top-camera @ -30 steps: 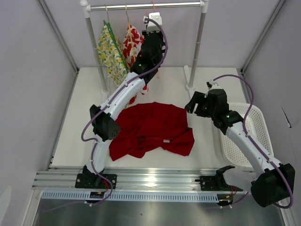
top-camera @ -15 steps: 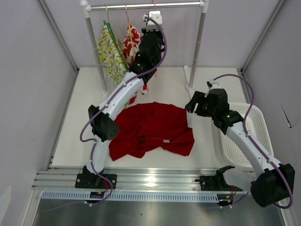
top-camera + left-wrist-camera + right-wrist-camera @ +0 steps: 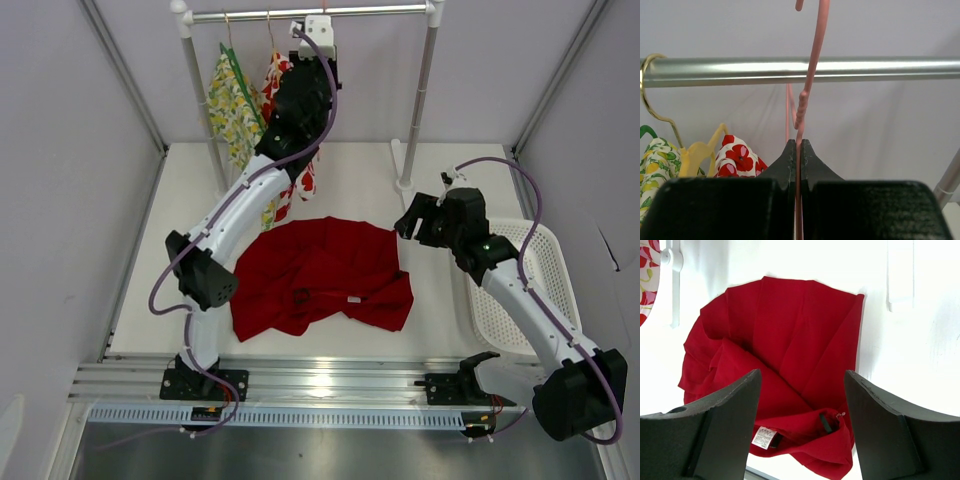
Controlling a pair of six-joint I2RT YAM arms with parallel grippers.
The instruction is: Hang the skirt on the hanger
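Observation:
The skirt (image 3: pixel 325 275) is a deep-red cloth lying crumpled on the white table; it also shows in the right wrist view (image 3: pixel 785 355) with its label and waistband nearest the camera. The hanger (image 3: pixel 807 85) is thin pink wire. My left gripper (image 3: pixel 798 145) is shut on its neck, just below the metal rail (image 3: pixel 800 71); the hook runs up past the rail and out of frame. In the top view the left gripper (image 3: pixel 305 85) is raised at the rail and hides the hanger. My right gripper (image 3: pixel 412 222) is open and empty, hovering over the skirt's right edge (image 3: pixel 802 372).
A yellow-green floral garment (image 3: pixel 232 105) and a white garment with red flowers (image 3: pixel 283 80) hang at the rail's left, on a green and a tan hanger (image 3: pixel 700 150). The rail's right post (image 3: pixel 418 100) stands on the table. A white basket (image 3: pixel 535 290) sits at the right.
My left arm has risen and swung a little left, carrying the pink hanger up toward the rail. The right arm and the skirt have not moved.

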